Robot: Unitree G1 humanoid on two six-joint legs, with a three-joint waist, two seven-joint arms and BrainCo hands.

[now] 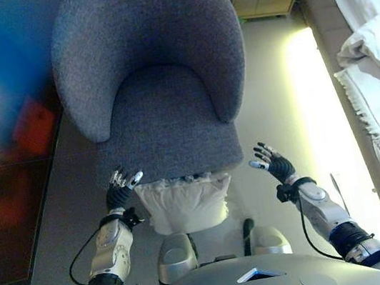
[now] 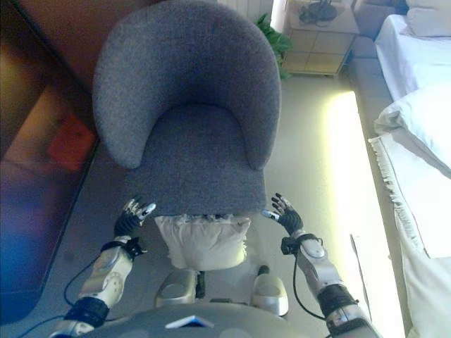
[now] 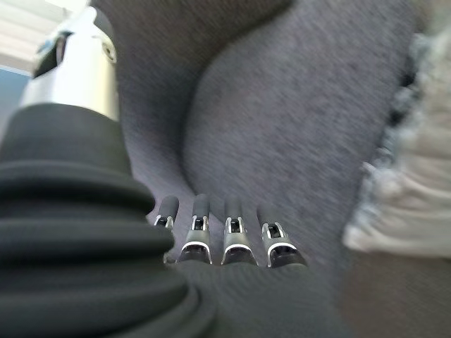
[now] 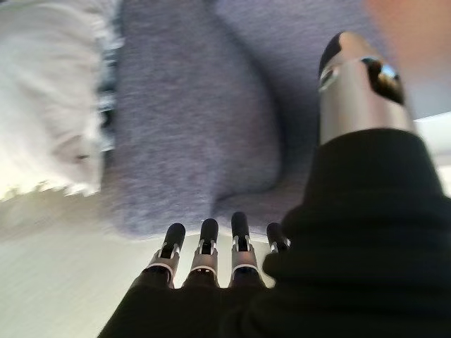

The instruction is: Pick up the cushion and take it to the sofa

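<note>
Left eye view: grey armchair (image 1: pixel 155 83) ahead; white cushion (image 1: pixel 185 202) on the floor against the armchair's front edge. Left hand (image 1: pixel 120 191) and right hand (image 1: pixel 273 162) flank the armchair's front corners, apart from the cushion. Left wrist view: fingers (image 3: pixel 236 239) straight, released, holding nothing. Right wrist view: fingers (image 4: pixel 204 246) straight, released, cushion beyond them.

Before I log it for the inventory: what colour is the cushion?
Off-white cushion with a fringed edge; clearest in the left eye view.
</note>
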